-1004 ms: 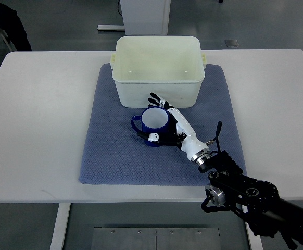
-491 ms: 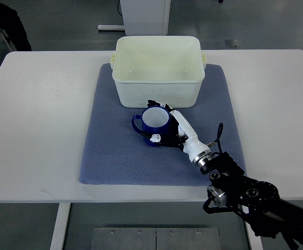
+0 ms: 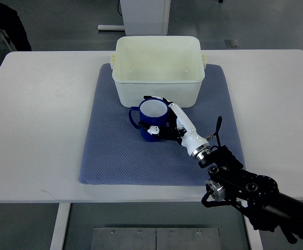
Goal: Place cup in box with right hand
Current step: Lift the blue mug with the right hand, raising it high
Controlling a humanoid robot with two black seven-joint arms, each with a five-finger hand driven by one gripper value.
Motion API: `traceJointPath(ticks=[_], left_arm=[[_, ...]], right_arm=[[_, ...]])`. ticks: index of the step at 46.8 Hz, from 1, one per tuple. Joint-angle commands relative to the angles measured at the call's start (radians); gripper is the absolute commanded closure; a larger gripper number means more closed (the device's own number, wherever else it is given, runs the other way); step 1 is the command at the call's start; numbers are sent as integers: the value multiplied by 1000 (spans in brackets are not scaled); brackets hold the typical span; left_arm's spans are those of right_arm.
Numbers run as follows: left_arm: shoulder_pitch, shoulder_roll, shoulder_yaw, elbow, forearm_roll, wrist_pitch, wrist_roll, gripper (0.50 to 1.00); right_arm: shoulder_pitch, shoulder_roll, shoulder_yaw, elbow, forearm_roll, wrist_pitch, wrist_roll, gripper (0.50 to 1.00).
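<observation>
Fingers of the right hand (image 3: 164, 121) grasp the blue cup (image 3: 150, 121) near the mat's (image 3: 110, 156) middle, just before the box (image 3: 158, 73); best lifted level, clearing the near wall.

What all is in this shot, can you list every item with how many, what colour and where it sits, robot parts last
mug: one, dark blue outside, white inside, handle to the picture's left, in front of the box, held in the hand
box: one, cream plastic, open top, nothing inside, on the mat's far half
mat: one, blue-grey textured, centre of the table
table: one, white, fills most of the view
right hand: one, white and black, fingers wrapped around the mug
right arm: one, black, coming in from the lower right corner
</observation>
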Motion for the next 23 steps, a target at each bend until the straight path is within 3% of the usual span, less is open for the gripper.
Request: traceJointPath(ticks=[1, 23], left_arm=[[0, 0, 0, 0, 0, -1, 0, 500], [0, 0, 0, 0, 0, -1, 0, 500]], right_arm=[[3, 0, -3, 2, 0, 0, 0, 1000], [-2, -216, -1, 74, 3, 19, 0, 1000]])
